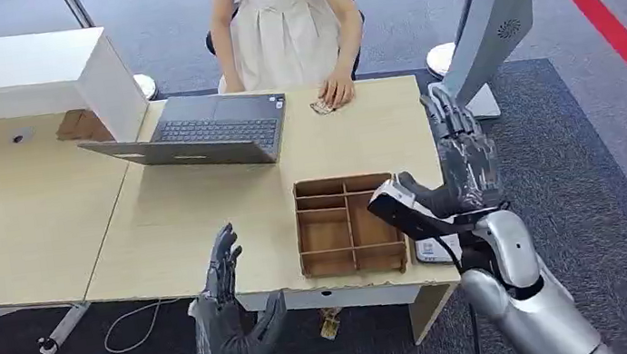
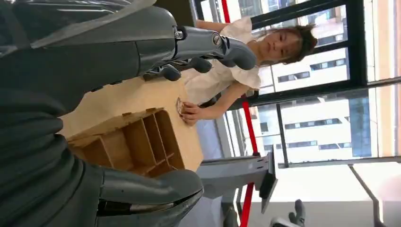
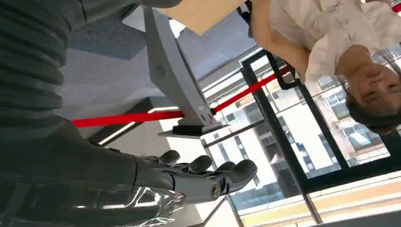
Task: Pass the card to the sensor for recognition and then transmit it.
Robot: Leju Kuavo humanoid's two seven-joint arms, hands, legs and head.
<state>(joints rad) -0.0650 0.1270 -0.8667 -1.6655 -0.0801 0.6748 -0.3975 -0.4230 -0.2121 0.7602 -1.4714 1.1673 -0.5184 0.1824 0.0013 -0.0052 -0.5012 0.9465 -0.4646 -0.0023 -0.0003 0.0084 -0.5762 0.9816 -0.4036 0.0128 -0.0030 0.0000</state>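
Fingers of my right hand (image 1: 465,157) are spread, holding nothing; left hand (image 1: 225,285) likewise, raised at the worktop (image 1: 206,219) edge. Card (image 1: 322,107) lies under the person's hand (image 1: 337,91), far side, nearer my right hand; long axis unreadable.

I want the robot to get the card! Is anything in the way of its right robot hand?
Yes. The person's hand lies on the card at the table's far edge. The right robot hand is raised, open, beyond the wooden tray.
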